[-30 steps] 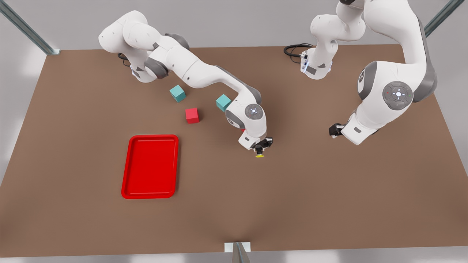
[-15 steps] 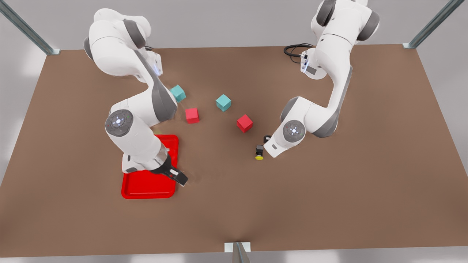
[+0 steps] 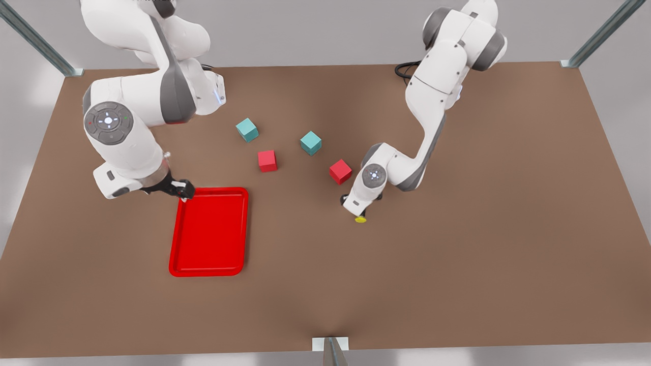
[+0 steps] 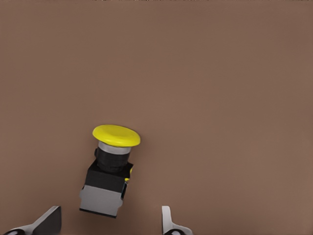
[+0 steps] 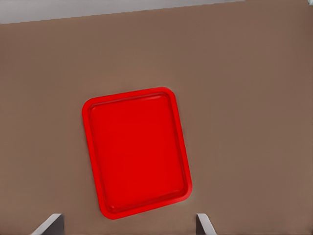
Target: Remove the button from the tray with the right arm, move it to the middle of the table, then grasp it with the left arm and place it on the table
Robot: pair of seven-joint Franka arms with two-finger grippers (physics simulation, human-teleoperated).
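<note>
The button (image 3: 360, 219), with a yellow cap on a grey-black base, lies on the table (image 3: 457, 254) near its middle. My left gripper (image 3: 358, 209) hangs over it on the front view's right. In the left wrist view the button (image 4: 108, 169) is tilted, its base between the open fingers (image 4: 49, 223), which do not touch it. The red tray (image 3: 208, 231) holds nothing. My right gripper (image 3: 184, 193) hovers open at the tray's far left corner. From the right wrist view the tray (image 5: 137, 152) lies beyond the spread fingertips (image 5: 201, 223).
Two teal cubes (image 3: 247, 130) (image 3: 311, 143) and two red cubes (image 3: 267, 160) (image 3: 340, 171) sit behind the tray and the button. The nearer red cube is close beside the left arm's wrist. A black cable (image 3: 407, 68) lies at the far edge.
The right arm let go of the button at the middle and swung back over the tray to its far left corner. The left arm came in and lowered over the button.
</note>
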